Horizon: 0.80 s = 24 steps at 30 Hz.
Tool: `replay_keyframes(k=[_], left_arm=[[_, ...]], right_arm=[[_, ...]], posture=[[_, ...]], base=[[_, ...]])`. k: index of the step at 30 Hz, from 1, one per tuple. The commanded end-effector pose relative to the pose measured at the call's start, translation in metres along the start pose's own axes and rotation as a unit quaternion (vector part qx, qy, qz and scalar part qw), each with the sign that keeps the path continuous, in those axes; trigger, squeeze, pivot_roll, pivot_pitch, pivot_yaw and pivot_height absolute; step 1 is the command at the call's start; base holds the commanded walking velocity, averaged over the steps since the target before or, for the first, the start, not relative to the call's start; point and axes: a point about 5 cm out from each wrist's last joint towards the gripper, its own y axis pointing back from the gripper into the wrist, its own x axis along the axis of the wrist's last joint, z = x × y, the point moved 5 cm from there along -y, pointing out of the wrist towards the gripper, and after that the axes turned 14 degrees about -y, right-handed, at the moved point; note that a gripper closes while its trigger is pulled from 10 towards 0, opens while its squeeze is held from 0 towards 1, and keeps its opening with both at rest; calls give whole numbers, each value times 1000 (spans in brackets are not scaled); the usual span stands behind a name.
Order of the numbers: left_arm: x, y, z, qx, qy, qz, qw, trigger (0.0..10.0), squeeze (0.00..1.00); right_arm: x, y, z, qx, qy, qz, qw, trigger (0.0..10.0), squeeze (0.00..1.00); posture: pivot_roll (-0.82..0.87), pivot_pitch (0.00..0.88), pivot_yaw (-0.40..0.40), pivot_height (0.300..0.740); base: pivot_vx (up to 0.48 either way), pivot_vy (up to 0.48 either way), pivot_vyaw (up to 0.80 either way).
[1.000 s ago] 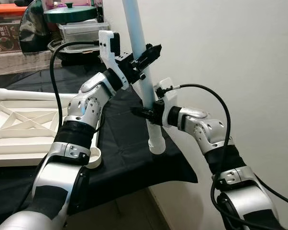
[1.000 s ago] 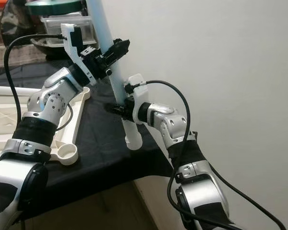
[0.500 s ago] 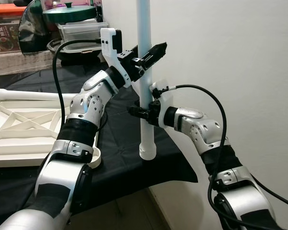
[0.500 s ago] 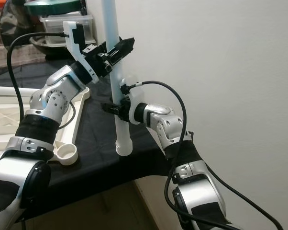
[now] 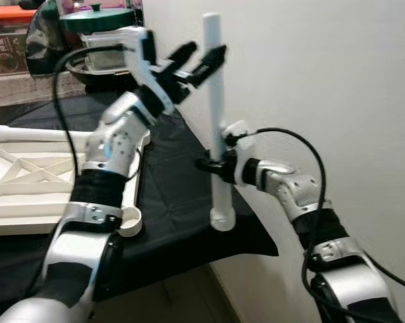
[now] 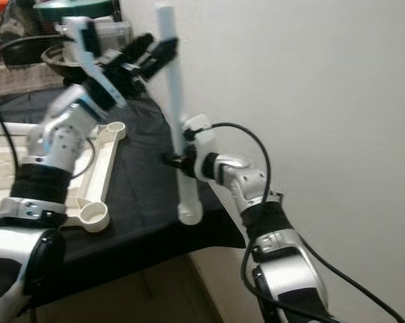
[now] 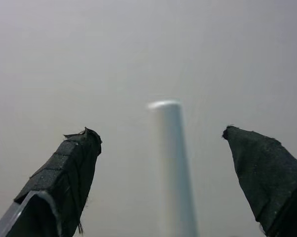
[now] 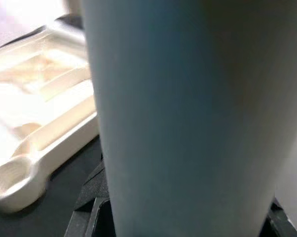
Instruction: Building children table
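Right claw: the right gripper (image 5: pixel 213 165) is clenched on the lower part of the white table leg (image 5: pixel 216 128), fingers closed against it from the right side.
Right arm: bent at the elbow, the forearm reaching left and slightly up from the near right, wrist level with the grip; a black cable (image 5: pixel 303 145) loops above it.
Left claw: the left gripper (image 5: pixel 201 59) is released, its two black fingers (image 7: pixel 64 173) spread apart, one to each side of the leg's top end without touching it.
Left arm: raised high from the near left, elbow bent, forearm angled up and to the right, blurred in the head views.
Table leg: stands almost upright, leaning a little, its wider foot end low over the black cloth (image 5: pixel 175 195) near the table's right edge; whether it touches the cloth cannot be told.
Table top: the white ribbed table panel (image 5: pixel 27 182) lies flat on the cloth to the left, a round socket (image 5: pixel 130 221) at its near corner.
Far back: a green lidded pot (image 5: pixel 98 17) and a clear box (image 5: pixel 112 47) stand by the wall.
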Motion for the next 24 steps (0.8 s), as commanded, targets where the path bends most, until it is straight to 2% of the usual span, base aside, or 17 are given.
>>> replay_keyframes(k=[1, 3, 5, 13, 14, 15, 16, 18, 19, 22, 24], left_arm=[[8, 11, -11, 32, -9, 7, 999, 10000, 0], [8, 23, -23, 76, -23, 6, 997, 10000, 0], [-1, 32, -28, 101, -18, -5, 995, 10000, 0], [-11, 43, -27, 117, -2, -17, 993, 10000, 0], [-29, 55, -14, 118, 10, -47, 992, 10000, 0], [-48, 70, -1, 125, 9, -80, 989, 10000, 0], [-48, 70, -1, 125, 9, -80, 989, 10000, 0], [-71, 93, 24, 125, 8, -123, 985, 10000, 0], [-77, 100, 31, 133, 13, -132, 982, 10000, 0], [-77, 100, 31, 133, 13, -132, 982, 10000, 0], [-91, 118, 45, 153, 27, -159, 975, 10000, 0]], right_arm=[[38, 9, 16, -41, -1, 75, 996, 0, 0], [57, 16, 23, -56, -10, 121, 991, 0, 0], [67, 18, 19, -49, -16, 151, 987, 0, 0], [77, 20, 14, -38, -19, 185, 982, 0, 0], [77, 21, 3, -18, -20, 208, 978, 10000, 0], [73, 22, -5, -9, -24, 224, 974, 10000, 0], [73, 22, -5, -9, -24, 224, 974, 10000, 0], [62, 24, -14, -6, -26, 243, 970, 10000, 0], [55, 24, -13, -11, -38, 246, 968, 10000, 0], [55, 24, -13, -11, -38, 246, 968, 10000, 0], [42, 26, -12, -31, -42, 250, 967, 10000, 0]], posture=[[97, 0, -38, 740], [104, 0, -45, 740], [107, 0, -49, 740], [104, 0, -46, 740], [106, 0, -51, 740], [107, 0, -50, 740], [107, 0, -50, 740], [107, 0, -50, 740], [107, 0, -53, 740], [107, 0, -53, 740], [111, 0, -54, 740]], base=[[0, 0, 0], [0, 0, 0], [0, 0, 0], [0, 0, 0], [0, 0, 0], [0, 0, 0], [0, 0, 0], [0, 0, 0], [0, 0, 0], [0, 0, 0], [0, 0, 794]])
